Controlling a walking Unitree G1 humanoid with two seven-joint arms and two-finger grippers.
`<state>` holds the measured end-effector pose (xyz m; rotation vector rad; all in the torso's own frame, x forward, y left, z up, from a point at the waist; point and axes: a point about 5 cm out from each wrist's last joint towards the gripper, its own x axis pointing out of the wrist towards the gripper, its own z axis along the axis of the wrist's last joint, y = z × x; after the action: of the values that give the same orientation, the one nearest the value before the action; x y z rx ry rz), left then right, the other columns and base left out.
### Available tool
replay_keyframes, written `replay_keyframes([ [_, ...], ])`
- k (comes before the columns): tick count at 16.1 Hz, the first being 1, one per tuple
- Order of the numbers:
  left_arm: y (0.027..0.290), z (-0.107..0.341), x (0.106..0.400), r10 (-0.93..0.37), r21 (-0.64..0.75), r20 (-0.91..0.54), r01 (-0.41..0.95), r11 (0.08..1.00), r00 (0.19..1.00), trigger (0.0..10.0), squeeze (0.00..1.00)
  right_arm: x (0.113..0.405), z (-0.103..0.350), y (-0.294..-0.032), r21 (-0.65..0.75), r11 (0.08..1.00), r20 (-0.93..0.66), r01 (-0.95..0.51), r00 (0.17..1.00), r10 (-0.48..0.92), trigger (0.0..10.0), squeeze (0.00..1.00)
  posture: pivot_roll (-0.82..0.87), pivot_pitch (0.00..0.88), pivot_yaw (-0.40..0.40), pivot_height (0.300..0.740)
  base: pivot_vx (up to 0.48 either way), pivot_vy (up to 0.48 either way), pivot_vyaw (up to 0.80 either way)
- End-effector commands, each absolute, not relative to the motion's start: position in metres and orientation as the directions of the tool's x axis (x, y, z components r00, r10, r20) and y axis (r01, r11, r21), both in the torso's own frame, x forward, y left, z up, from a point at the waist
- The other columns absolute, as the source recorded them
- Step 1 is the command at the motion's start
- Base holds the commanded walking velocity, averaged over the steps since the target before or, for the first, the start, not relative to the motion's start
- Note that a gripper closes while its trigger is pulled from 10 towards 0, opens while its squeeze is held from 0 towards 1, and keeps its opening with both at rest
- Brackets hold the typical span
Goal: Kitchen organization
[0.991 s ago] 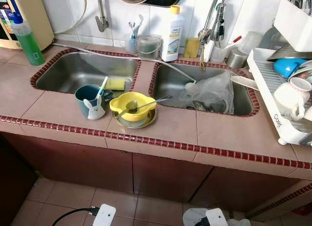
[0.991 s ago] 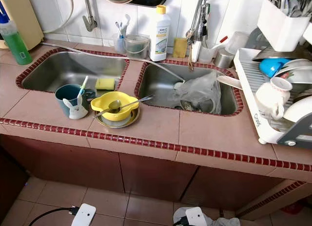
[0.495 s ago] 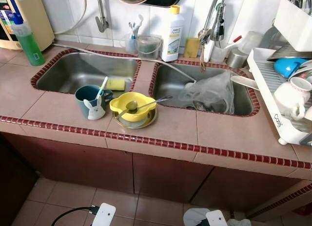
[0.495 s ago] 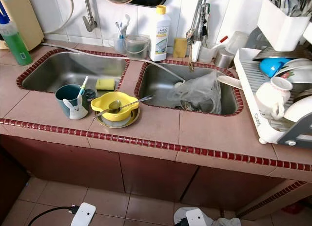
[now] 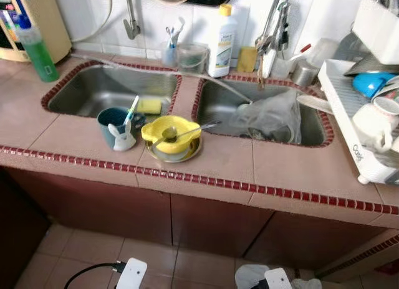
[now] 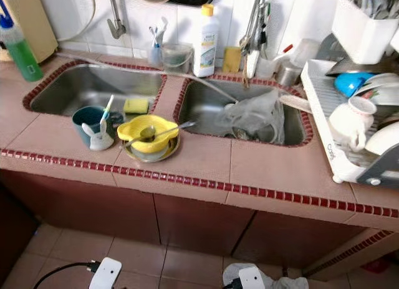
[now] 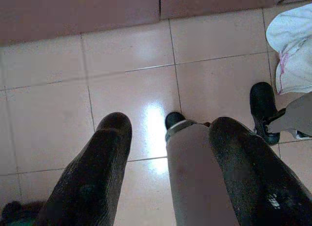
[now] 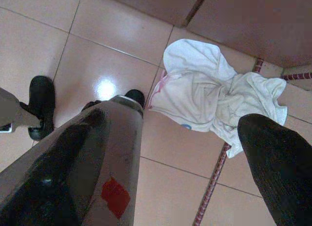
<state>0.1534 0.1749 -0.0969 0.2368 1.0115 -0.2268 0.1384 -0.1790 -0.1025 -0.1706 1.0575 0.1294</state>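
On the tiled counter a yellow bowl with a metal spoon sits on a small plate in front of the two sinks. Left of it stands a teal mug with a white rabbit figure and a utensil in it. A yellow sponge lies in the left sink. A crumpled clear plastic bag lies in the right sink. My left gripper and right gripper hang low over the floor tiles, both open and holding nothing.
A white dish rack with cups and bowls stands at the counter's right end. A white soap bottle, a cup of toothbrushes and a green bottle line the back. A white cloth lies on the floor by the cabinet.
The whole picture has shifted slightly and turned a little blurred, so the camera has moved. Nothing on the counter has moved.
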Motion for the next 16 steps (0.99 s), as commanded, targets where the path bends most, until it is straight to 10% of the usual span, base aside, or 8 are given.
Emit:
replay_keyframes([
  [1, 0.1750, -0.0980, 0.1504, -0.085, 0.088, -0.862, 0.312, 0.946, 0.500, 10.0, 0.00, 0.1272, -0.1063, -0.1801, -0.075, 0.981, -0.892, -0.179, 0.452, 0.014, 10.0, 0.00, 0.09, 0.000, -0.022, 0.740, -0.255, 0.000, 0.00],
  [16, 0.1776, -0.0927, 0.1597, -0.102, 0.091, -0.825, 0.309, 0.947, 0.555, 10.0, 0.00, 0.1314, -0.1049, -0.1792, -0.076, 0.980, -0.884, -0.185, 0.466, 0.019, 10.0, 0.00, 0.09, 0.000, -0.026, 0.740, -0.136, 0.000, 0.00],
])
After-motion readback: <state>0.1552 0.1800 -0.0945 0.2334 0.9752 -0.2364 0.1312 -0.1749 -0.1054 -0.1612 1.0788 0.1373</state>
